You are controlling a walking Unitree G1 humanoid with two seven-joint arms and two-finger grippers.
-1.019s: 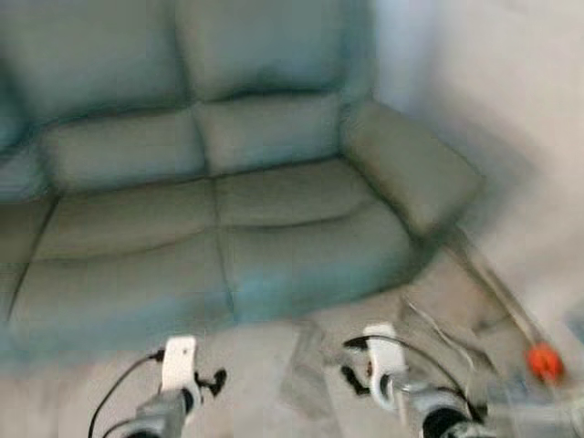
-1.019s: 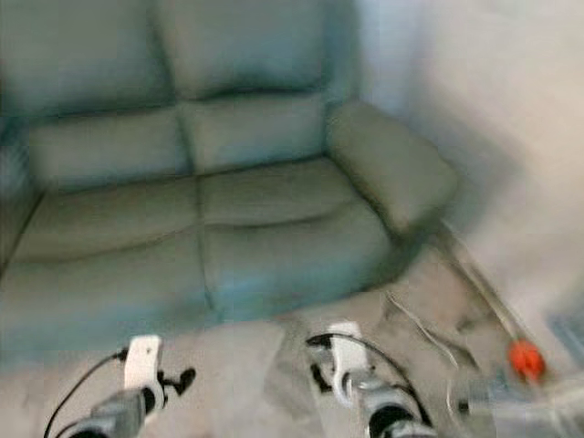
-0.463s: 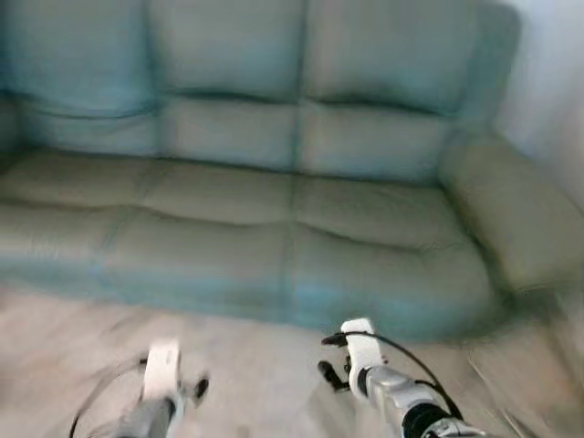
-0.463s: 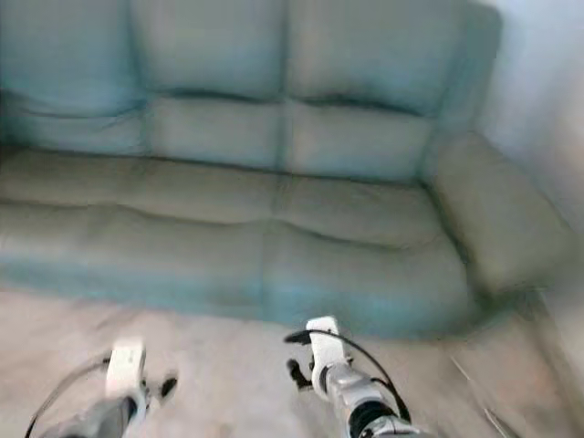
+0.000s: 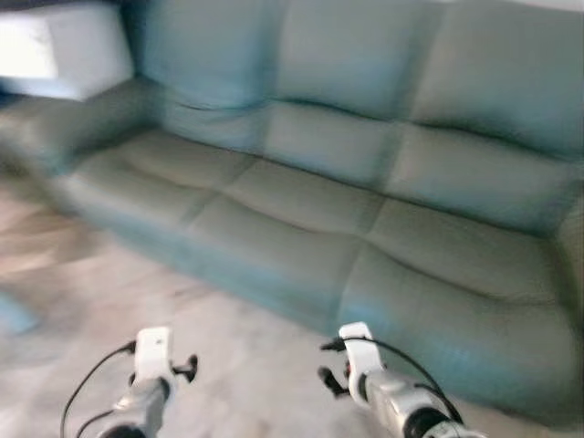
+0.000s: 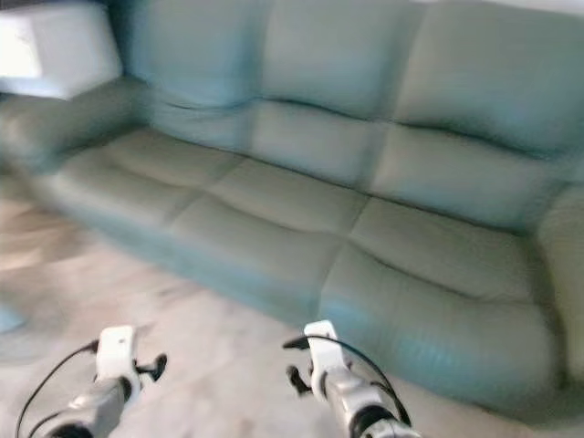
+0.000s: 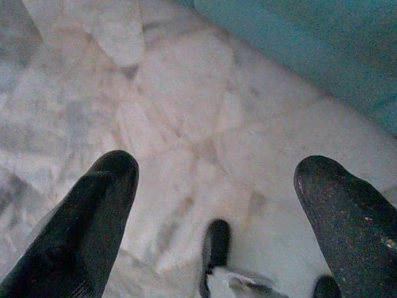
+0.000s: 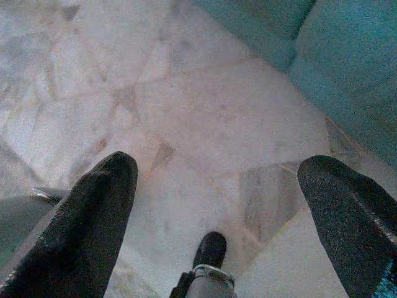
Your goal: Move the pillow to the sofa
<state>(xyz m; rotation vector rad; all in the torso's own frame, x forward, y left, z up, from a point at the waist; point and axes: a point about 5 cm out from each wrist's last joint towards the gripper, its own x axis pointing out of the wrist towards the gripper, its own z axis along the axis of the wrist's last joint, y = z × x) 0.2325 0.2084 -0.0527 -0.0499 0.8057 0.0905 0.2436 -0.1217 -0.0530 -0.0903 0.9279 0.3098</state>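
Observation:
A long teal-green sofa [image 5: 365, 182] with three seat cushions runs across the picture in front of me, and its seats are bare. My left arm [image 5: 151, 360] and right arm [image 5: 365, 370] hang low over the floor, short of the sofa's front edge. In the left wrist view my left gripper [image 7: 217, 180] is open above pale marble tiles, with nothing between its fingers [image 7: 93, 211]. My right gripper [image 8: 217, 180] is open too, over the floor just beside the sofa's base [image 8: 322, 68].
The sofa's left armrest [image 5: 64, 128] lies at the far left, with a white boxy object [image 5: 55, 50] behind it. A pale marble floor [image 5: 246, 365] stretches between me and the sofa. The pictures are blurred.
The whole view has swung left: the sofa's right armrest now shows only in part and the wall has slid out, the left armrest and white object have come in. Both arms stay low and open.

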